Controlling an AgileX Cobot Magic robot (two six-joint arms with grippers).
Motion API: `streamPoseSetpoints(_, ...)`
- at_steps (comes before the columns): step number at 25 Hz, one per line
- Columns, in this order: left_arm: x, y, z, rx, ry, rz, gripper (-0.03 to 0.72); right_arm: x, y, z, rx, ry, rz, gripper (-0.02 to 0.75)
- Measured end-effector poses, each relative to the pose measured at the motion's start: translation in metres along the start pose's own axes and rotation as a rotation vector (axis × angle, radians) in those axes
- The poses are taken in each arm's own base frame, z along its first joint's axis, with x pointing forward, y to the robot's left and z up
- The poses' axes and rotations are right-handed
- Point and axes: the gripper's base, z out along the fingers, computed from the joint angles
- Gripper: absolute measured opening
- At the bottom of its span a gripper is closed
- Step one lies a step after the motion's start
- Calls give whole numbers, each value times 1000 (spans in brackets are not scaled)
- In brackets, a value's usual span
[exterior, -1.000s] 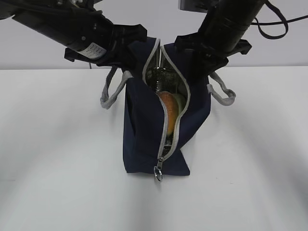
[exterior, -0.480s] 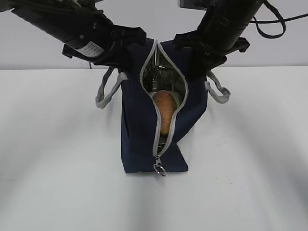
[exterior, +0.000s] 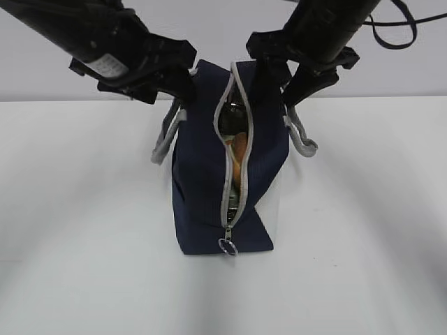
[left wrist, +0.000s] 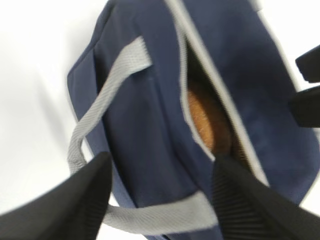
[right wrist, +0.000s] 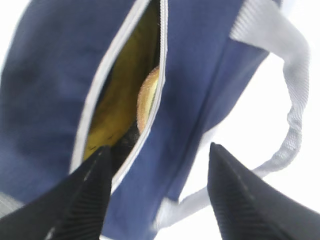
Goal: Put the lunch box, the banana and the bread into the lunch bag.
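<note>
The navy lunch bag (exterior: 202, 188) stands upright on the white table (exterior: 84, 209), its grey zipper partly undone along the top and front. The bread (exterior: 239, 157) shows as an orange-brown crust in the slit, also in the left wrist view (left wrist: 205, 120). In the right wrist view the yellow banana (right wrist: 117, 100) lies inside beside the bread (right wrist: 147, 95). The lunch box is hidden. My left gripper (left wrist: 162, 162) hovers open over the bag's left top edge (exterior: 180, 87), a grey handle (left wrist: 160, 220) lying loose between its fingers. My right gripper (right wrist: 159, 150) is open at the right top edge (exterior: 283, 80).
Two grey webbing handles (exterior: 165, 136) (exterior: 300, 136) hang off the bag's sides. The metal ring pull (exterior: 228, 246) rests at the bag's front foot. A black cable (exterior: 394, 35) loops behind the right arm. A pale wall rises behind the table.
Both grippers went from shut on the bag's top edges to open and let go. The bag's mouth narrowed from a wide gap to a slim slit, and both arms lifted slightly.
</note>
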Motion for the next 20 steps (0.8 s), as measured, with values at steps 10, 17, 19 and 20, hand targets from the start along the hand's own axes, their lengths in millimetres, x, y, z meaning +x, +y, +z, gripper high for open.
streamPoseSetpoints(10,20,-8,-56,-14,-44,114,380,53,26,-40,-21,-97,-88,451)
streamPoseSetpoints(17,78,-2,-67,-21,-17,160,378,118,38,-27,-146,-195,-217,451)
streamPoseSetpoints(19,89,-2,-73,-23,-30,186,375,135,39,-16,-177,-201,-260,451)
streamPoseSetpoints(20,93,-2,-75,-22,-36,202,371,143,39,-10,-201,-202,-284,451)
